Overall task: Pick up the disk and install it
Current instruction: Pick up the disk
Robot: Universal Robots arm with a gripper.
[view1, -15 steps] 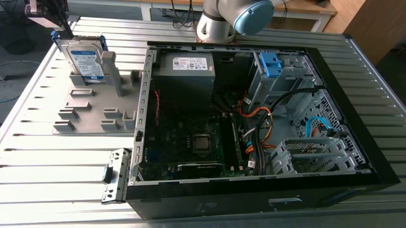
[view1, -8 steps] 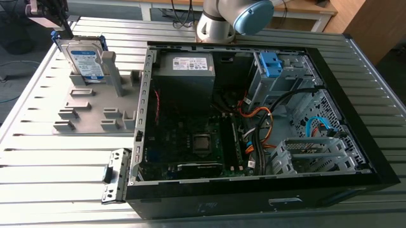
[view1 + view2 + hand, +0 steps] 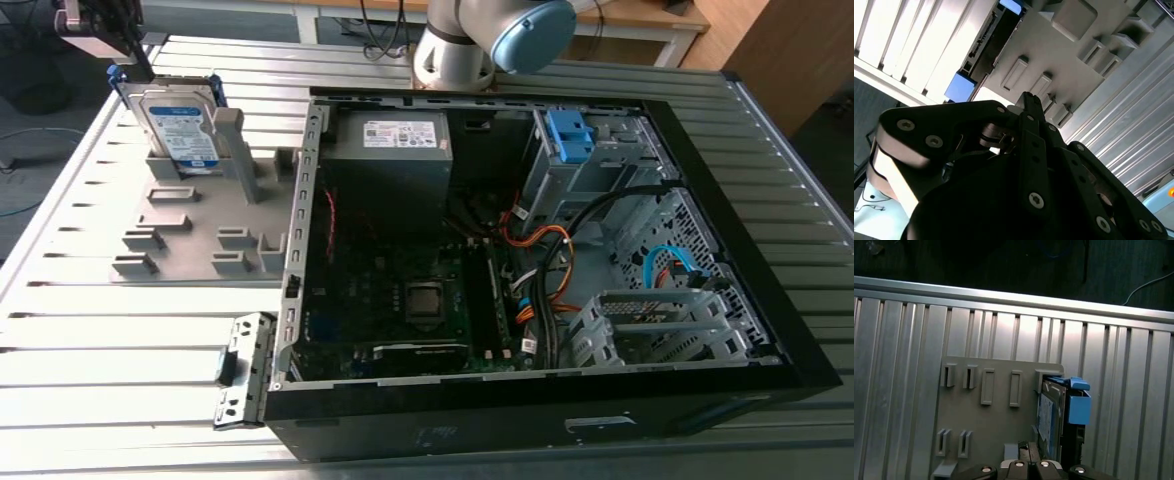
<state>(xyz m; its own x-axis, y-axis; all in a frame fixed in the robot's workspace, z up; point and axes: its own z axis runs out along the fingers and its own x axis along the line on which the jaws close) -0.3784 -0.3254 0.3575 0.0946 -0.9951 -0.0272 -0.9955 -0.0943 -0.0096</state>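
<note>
Exterior view. A ribbed metal desk [image 3: 80, 330] carries an open black computer case [image 3: 534, 425], lying on its side across the centre and right of the frame so that its interior faces upward for access. To the left of the case lies a grey fixture plate [image 3: 187, 230], whose raised slots serve as holders for parts. The base of the arm [image 3: 481, 40] stands at the upper centre, behind the case. Inside the case, at its upper left, sits a grey power supply [image 3: 387, 165] bearing a white sticker; no wording on it can be made out.

The disk [image 3: 180, 125] stands on edge in a slot at the upper left of the frame, leaning against a grey post, probably so that its upper edge is presented for a grasp from above. Its face carries a white-and-blue label, the print of which cannot be made out, and blue rails run along its edges.

The gripper [image 3: 127, 62] hangs directly above the disk, close to its upper rail; it is closed. A small blue bracket [image 3: 567, 135] sits in the drive cage at the upper right of the case.
</note>
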